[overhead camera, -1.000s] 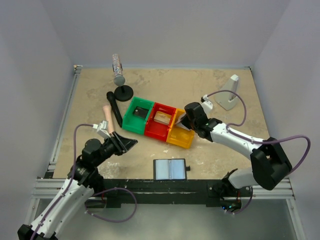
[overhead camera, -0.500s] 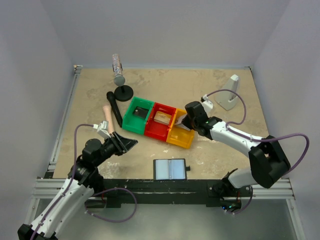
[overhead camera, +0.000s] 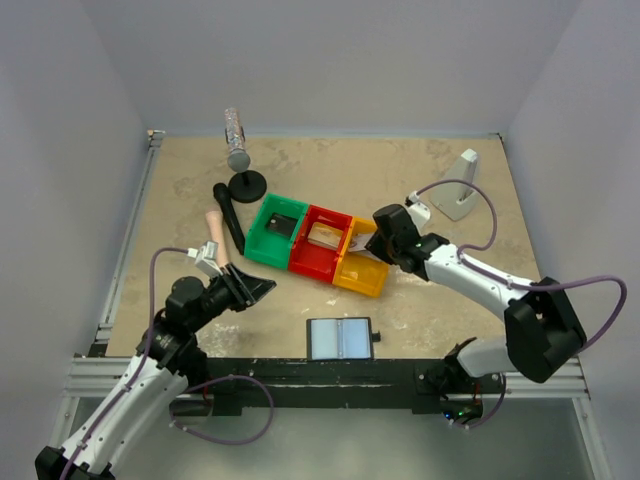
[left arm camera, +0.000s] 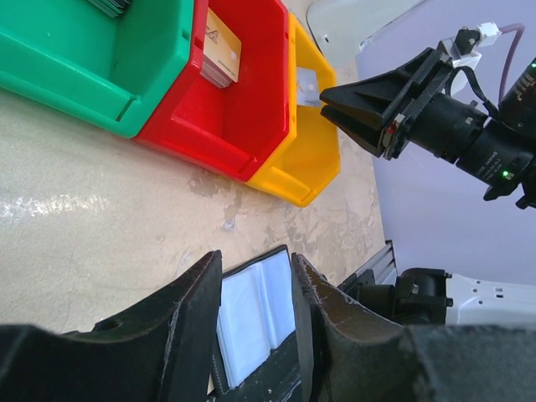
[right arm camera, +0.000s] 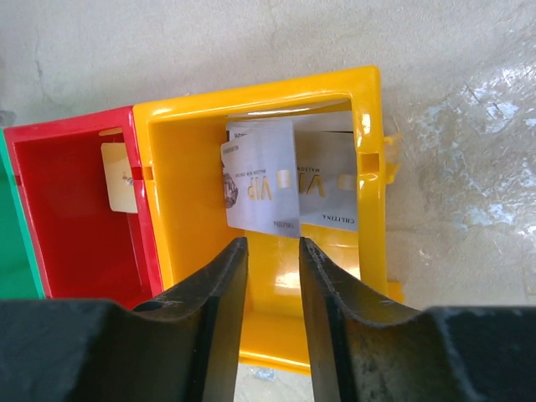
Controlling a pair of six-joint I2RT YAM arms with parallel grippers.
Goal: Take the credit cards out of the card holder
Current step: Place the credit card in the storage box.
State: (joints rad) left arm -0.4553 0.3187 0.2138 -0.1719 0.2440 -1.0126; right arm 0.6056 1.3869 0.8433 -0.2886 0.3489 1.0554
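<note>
The card holder (overhead camera: pixel 340 338) lies open and flat near the table's front edge, showing two glossy grey-blue panels; it appears past the left fingertips in the left wrist view (left arm camera: pixel 255 310). My left gripper (overhead camera: pixel 262 288) (left arm camera: pixel 255 264) hovers open to its left, holding nothing. My right gripper (overhead camera: pixel 372 245) (right arm camera: pixel 273 251) stands open over the yellow bin (overhead camera: pixel 362 268) (right arm camera: pixel 251 100). Two silver credit cards (right arm camera: pixel 260 188) (right arm camera: pixel 335 201) lean inside that bin, just beyond the fingertips and free of them.
A red bin (overhead camera: pixel 318 262) holding a tan card (overhead camera: pixel 322 234) and a green bin (overhead camera: pixel 262 245) holding a dark card (overhead camera: pixel 281 226) adjoin the yellow one. A cylinder on a black stand (overhead camera: pixel 238 150), a black tool (overhead camera: pixel 229 215) and a white object (overhead camera: pixel 460 188) stand farther back.
My right gripper has gone from shut to open, leaving the silver card in the yellow bin, and has drawn back slightly to the right. The left arm has not moved.
</note>
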